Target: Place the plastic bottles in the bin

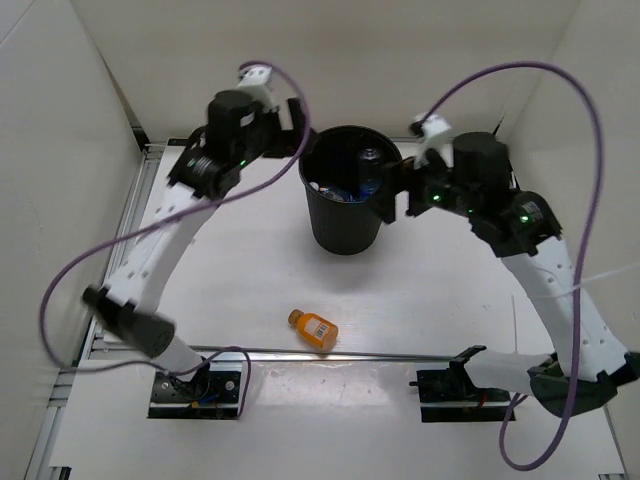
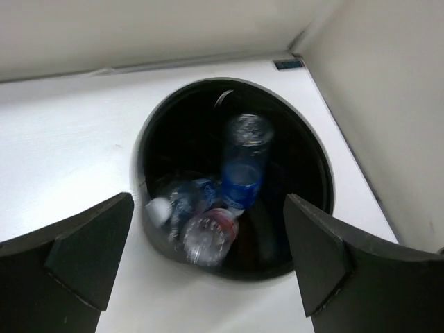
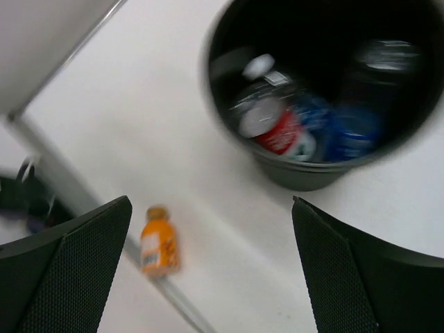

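The black bin [image 1: 345, 232] stands at the back middle of the table with several plastic bottles inside. Looking down from the left wrist, a blue-labelled bottle [image 2: 244, 170] leans upright in the bin [image 2: 141, 156], beside a red-labelled one [image 2: 209, 236]. The right wrist view shows the red-labelled bottle [image 3: 281, 132], a blue one [image 3: 347, 135] and a dark one [image 3: 385, 62] inside the bin [image 3: 298, 179]. A short orange bottle [image 1: 314, 328] [image 3: 158, 243] lies on its side on the table in front. My left gripper [image 1: 293, 135] [image 2: 208, 208] hangs open and empty over the bin's left rim. My right gripper [image 1: 396, 195] [image 3: 211, 205] is open and empty at the bin's right side.
White walls [image 1: 60, 150] close in the table on the left, back and right. A metal rail [image 1: 350, 352] runs across the near edge just in front of the orange bottle. Purple cables [image 1: 560, 80] loop from both arms.
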